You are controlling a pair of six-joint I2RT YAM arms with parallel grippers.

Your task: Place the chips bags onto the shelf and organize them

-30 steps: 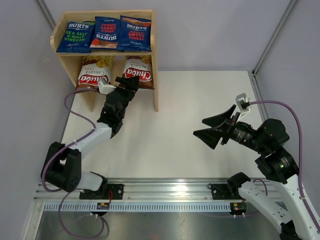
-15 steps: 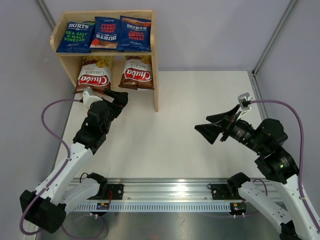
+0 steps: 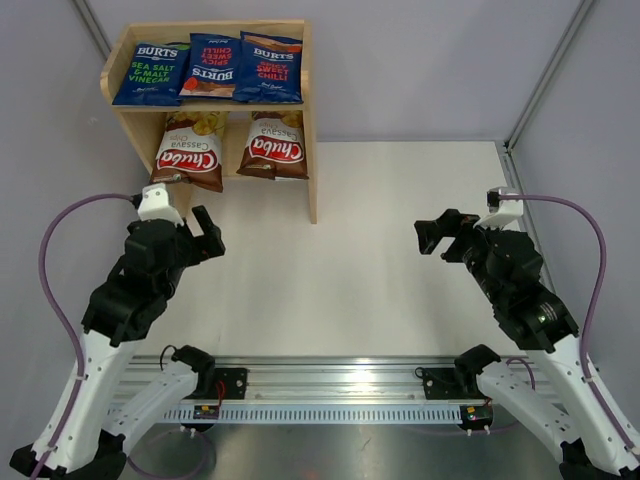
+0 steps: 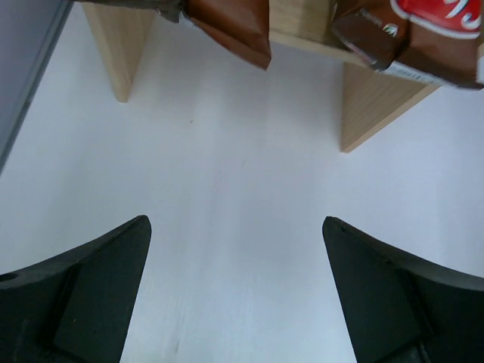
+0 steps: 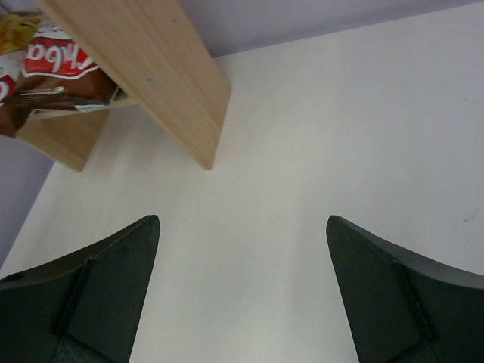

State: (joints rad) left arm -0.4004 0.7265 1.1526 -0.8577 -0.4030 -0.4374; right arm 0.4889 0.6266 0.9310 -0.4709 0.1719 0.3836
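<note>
A: Entry one, chips bags?
B: Three blue Burts bags (image 3: 210, 65) lie side by side on the top tier of the shelf (image 3: 311, 160). Two Chuba bags (image 3: 190, 160) are on the lower tier, front ends overhanging.
A: Jaws?
B: Left jaws wide apart, holding nothing, over the counter (image 3: 380, 260) near the shelf. Right jaws likewise, well apart from it.

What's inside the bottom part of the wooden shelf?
Two Chuba bags lie side by side: the left Chuba bag and the right Chuba bag, their front ends poking out. The upper tier of the shelf covers the back of that space, so anything deeper is hidden.
</note>
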